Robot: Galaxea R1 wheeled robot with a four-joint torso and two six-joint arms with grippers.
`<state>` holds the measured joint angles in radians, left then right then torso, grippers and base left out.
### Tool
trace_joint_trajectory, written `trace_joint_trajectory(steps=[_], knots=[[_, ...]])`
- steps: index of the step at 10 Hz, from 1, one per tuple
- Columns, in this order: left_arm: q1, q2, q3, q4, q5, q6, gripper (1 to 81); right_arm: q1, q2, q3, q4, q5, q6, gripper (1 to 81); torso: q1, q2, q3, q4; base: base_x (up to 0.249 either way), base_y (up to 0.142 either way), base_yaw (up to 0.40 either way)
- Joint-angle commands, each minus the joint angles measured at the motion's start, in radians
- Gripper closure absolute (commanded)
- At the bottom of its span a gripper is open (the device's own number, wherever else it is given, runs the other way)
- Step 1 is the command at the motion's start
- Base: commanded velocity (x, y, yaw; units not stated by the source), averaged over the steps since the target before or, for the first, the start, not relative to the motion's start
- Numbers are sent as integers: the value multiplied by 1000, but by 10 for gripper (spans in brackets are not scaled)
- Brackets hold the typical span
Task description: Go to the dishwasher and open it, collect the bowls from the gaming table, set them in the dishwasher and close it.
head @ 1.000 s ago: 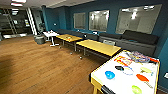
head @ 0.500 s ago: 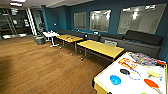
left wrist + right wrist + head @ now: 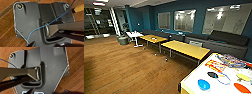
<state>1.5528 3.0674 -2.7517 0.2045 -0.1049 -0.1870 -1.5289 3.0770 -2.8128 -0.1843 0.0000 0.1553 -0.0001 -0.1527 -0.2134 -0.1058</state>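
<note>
Gaming table (image 3: 194, 80) stood at lower right, carrying bowls.
Blue bowl (image 3: 203, 84) lay near its front edge; gripper states and any writing could not be told.

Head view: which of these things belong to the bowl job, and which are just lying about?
Job:
gaming table
blue bowl
yellow bowl

Lying about:
red paddle
yellow tables
small white table
dark sofa

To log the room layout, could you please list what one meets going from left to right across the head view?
Grey round bin → white small table → far yellow table → nearer yellow table → blue bowl on the gaming table → red paddle.
</note>
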Motion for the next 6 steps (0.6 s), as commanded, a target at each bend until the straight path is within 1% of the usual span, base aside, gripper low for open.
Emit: trace_joint_trajectory(steps=[1, 3, 4, 6], knots=[[-33, 4, 4, -4, 50, 1, 10, 40, -4, -2, -6, -57, -3, 10, 0, 0, 0, 0, 135, 0, 0], [-33, 4, 4, -2, 50, 1, 10, 40, -4, -3, -6, -57, -3, 10, 0, 0, 0, 0, 120, 0, 0], [-35, 4, 4, -4, 50, 1, 10, 39, -4, -2, -6, -57, -3, 10, 0, 0, 0, 0, 64, 0, 0], [-35, 5, 4, -5, 51, 0, 10, 39, -4, -2, -6, -57, -3, 10, 1, 1, 0, 0, 0, 0, 0]])
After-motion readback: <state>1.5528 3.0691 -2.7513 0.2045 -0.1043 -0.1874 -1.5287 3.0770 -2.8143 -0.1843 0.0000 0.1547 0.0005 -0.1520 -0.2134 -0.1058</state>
